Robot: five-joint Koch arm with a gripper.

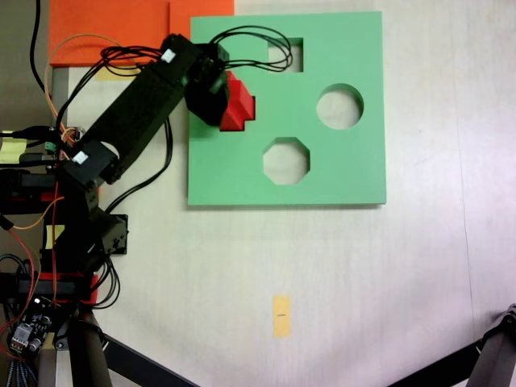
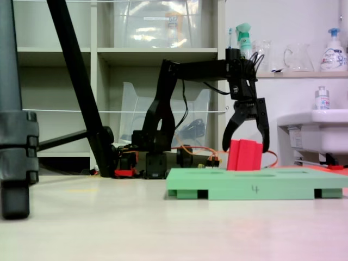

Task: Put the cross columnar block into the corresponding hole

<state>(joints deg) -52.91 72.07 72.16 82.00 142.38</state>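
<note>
Tripod leg looms nearest in a fixed view; beyond it, the cross columnar block stands upright on the green foam board, long axis vertical, tilted slightly. From above, the red block sits at the board's left part, covering its plus cutout. Square, round and octagonal holes lie right. Gripper straddles it, jaws partly open, not clamping.
</note>
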